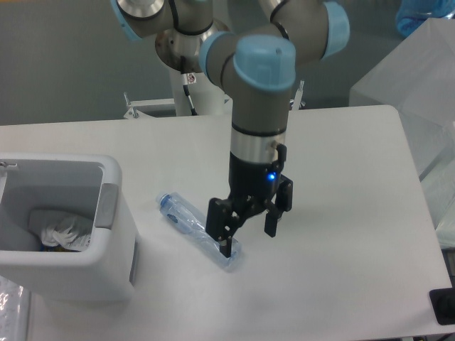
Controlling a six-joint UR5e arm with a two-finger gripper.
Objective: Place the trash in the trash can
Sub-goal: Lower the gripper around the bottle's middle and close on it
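the white surface (341,185) carries the trash can (67,266) at its 9 o'clock edge, with the crumpled wrapper (65,233) lying inside it. the arm's claw (248,234) hangs spread open near the centre, one finger over the bottle's base end. the bottle (192,224) lies flat on the surface, blue cap toward 10 o'clock, just beside the can.

You see a clear, glossy plastic bottle (197,229) on a smooth matt white table (341,185). The bin (106,270) looks like smooth white plastic; the gripper (249,233) is matt black.
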